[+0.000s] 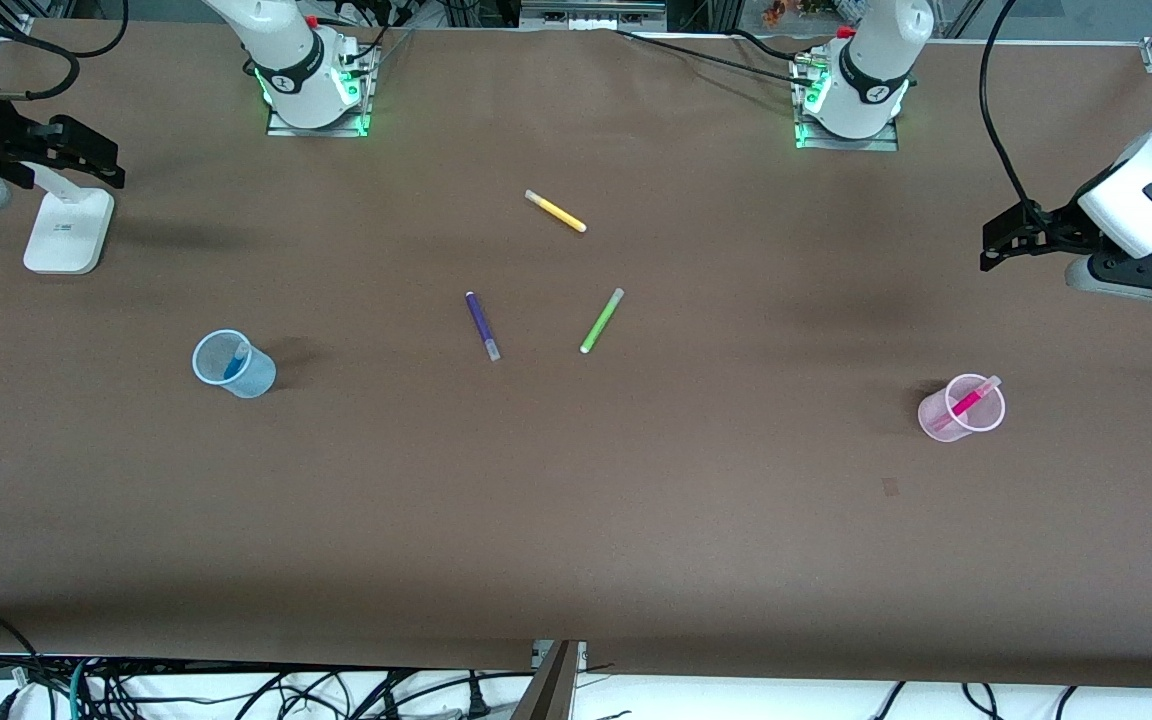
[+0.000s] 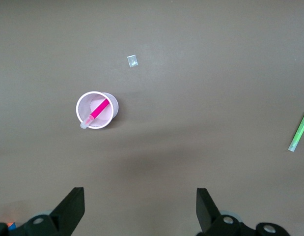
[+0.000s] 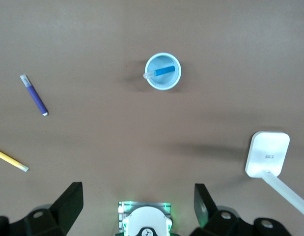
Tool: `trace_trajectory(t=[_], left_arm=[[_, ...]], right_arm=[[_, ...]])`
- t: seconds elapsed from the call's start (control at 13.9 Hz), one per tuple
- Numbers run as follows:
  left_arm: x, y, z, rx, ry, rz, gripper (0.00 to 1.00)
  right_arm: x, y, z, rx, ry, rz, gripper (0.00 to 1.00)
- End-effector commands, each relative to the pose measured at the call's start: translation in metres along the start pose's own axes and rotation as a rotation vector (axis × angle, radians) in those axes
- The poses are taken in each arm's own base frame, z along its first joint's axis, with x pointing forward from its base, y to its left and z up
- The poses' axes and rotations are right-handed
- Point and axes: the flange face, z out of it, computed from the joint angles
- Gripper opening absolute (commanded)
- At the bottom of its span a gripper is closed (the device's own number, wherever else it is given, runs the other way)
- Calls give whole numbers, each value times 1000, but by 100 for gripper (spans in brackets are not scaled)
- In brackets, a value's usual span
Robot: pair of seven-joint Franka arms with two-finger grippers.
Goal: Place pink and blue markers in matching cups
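Observation:
The pale blue cup (image 1: 256, 378) stands toward the right arm's end of the table with the blue marker (image 1: 234, 362) leaning inside it. The pale pink cup (image 1: 936, 418) stands toward the left arm's end with the pink marker (image 1: 972, 397) inside, its cap over the rim. My left gripper (image 1: 988, 248) is open and empty, up over the table's left-arm end. My right gripper (image 1: 116, 165) is open and empty, up over the right-arm end. The left wrist view shows the pink cup (image 2: 79, 105) and pink marker (image 2: 98, 110); the right wrist view shows the blue cup (image 3: 177, 78) and blue marker (image 3: 165, 71).
A yellow marker (image 1: 556, 211), a dark purple marker (image 1: 482, 325) and a green marker (image 1: 601, 320) lie mid-table. A white stand (image 1: 68, 230) sits under the right gripper. A small scrap (image 2: 132, 61) lies near the pink cup.

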Motion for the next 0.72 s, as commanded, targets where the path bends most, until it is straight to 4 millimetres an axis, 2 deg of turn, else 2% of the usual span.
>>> trace_trajectory(t=[0.0,0.22,0.65], left_arm=[[-8,-3,-2,-25,17,18,100],[-8,-2,-3,-28,19,19,100],[-7,-2,-3,-37,20,17,100]], right_arm=[[0,15,4,8,-20,32,100],[8,17,-1,7,-23,34,100],[8,18,-2,8,-20,36,100]])
